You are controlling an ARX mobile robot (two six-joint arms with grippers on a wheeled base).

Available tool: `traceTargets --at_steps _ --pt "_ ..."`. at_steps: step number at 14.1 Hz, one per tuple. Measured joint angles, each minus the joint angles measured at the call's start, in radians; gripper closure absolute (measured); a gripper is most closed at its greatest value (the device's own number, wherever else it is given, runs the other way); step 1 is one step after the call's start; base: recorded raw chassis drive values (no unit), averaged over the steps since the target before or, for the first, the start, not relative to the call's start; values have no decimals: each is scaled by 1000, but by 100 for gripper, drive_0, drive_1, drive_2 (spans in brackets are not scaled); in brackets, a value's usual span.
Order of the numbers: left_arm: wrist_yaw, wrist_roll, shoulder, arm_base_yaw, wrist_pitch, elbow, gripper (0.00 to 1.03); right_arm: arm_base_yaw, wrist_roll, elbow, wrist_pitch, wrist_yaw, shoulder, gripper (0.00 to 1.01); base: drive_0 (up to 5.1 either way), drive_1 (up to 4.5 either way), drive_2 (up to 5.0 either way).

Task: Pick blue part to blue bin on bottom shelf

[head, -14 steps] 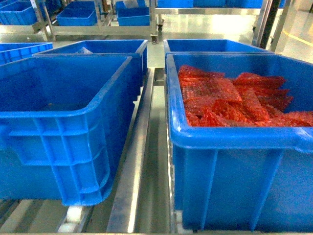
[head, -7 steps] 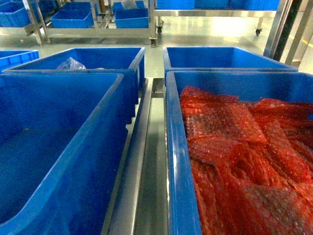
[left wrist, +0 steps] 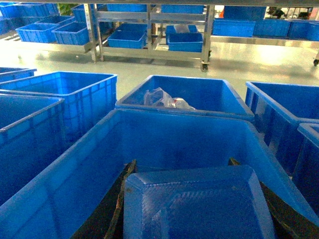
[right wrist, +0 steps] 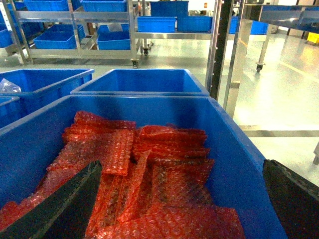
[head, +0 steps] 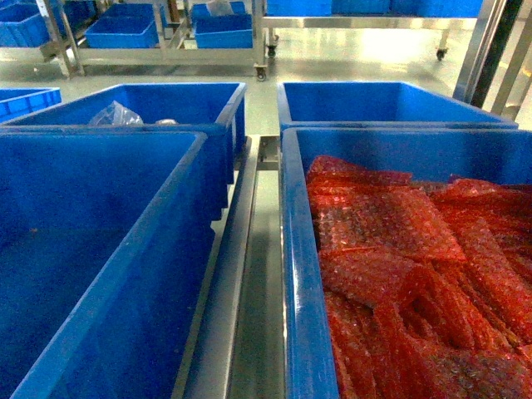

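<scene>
1. Left gripper [left wrist: 197, 199] clamps the blue part [left wrist: 197, 204] over the empty left bin [left wrist: 164, 134]. Early release lands it there; the bottom shelf isn't visible.
2. Right gripper [right wrist: 182, 199] spread wide above the red bubble wrap [right wrist: 149, 164] right of that bin; a dip risks snagging.

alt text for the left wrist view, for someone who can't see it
A blue tray-like part sits between the left gripper fingers, over an empty blue bin. Behind it, another bin holds a clear plastic bag; steel racks of bins stand beyond.

No readable text, label, brand, number or sign shows in any view.
</scene>
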Motion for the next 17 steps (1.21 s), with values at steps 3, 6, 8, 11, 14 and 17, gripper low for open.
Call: traceTargets --at_steps 3,6,8,11,14,17 --pt "0 0 0 0 0 0 59 0 0 0 0 0 0 3 0 0 0" --pt "0 0 0 0 0 0 59 0 0 0 0 0 0 3 0 0 0" --pt "0 0 0 0 0 0 59 0 0 0 0 0 0 3 0 0 0" --pt "0 0 0 0 0 0 59 0 0 0 0 0 0 3 0 0 0" --pt "0 0 0 0 0 0 59 0 0 0 0 0 0 3 0 0 0" --pt "0 0 0 0 0 0 59 0 0 0 0 0 0 3 0 0 0"
